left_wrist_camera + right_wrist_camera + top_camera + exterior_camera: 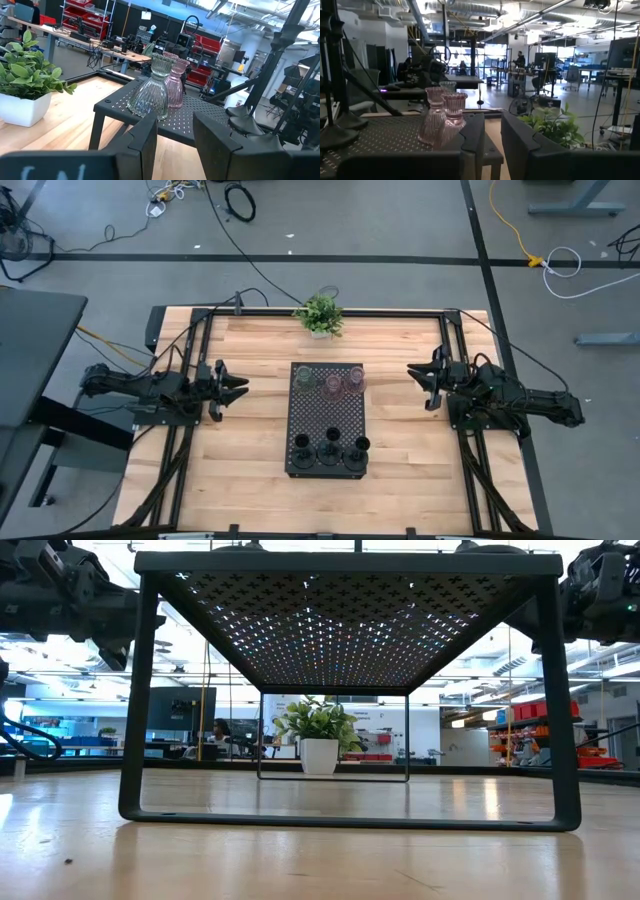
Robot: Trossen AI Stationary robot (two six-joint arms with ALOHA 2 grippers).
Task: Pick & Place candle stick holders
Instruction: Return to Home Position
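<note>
My left pincer (240,386) hangs over the left side of the table (250,480), well apart from the black shelf (327,416) in the middle; its two fingers (142,145) are apart and there is nothing between them. My right pincer (420,385) hangs over the right side, also well apart from the shelf; its fingers are apart too, and it holds nothing.

All six candle stick holders stand on top of the shelf; the three glass cups (329,382) make a row at the far end, near the little plant (320,315); the green one (150,92) is on my left side and the pink ones (174,82) are beside it; the three black holders (329,448) make a row at the near end.

I think the putting down is done; what is left is to stay home and rest. To do that well, I should keep each arm back, away from the shelf, and keep still; I should stay up high, so no finger catches the shelf's edge or its legs. A bump could shake the shelf; the glass cups look easy to tip, and the black holders with thin stems look wobbly too. I should hold nothing, so fingers apart is good; both arms should stay tucked at their own sides.
</note>
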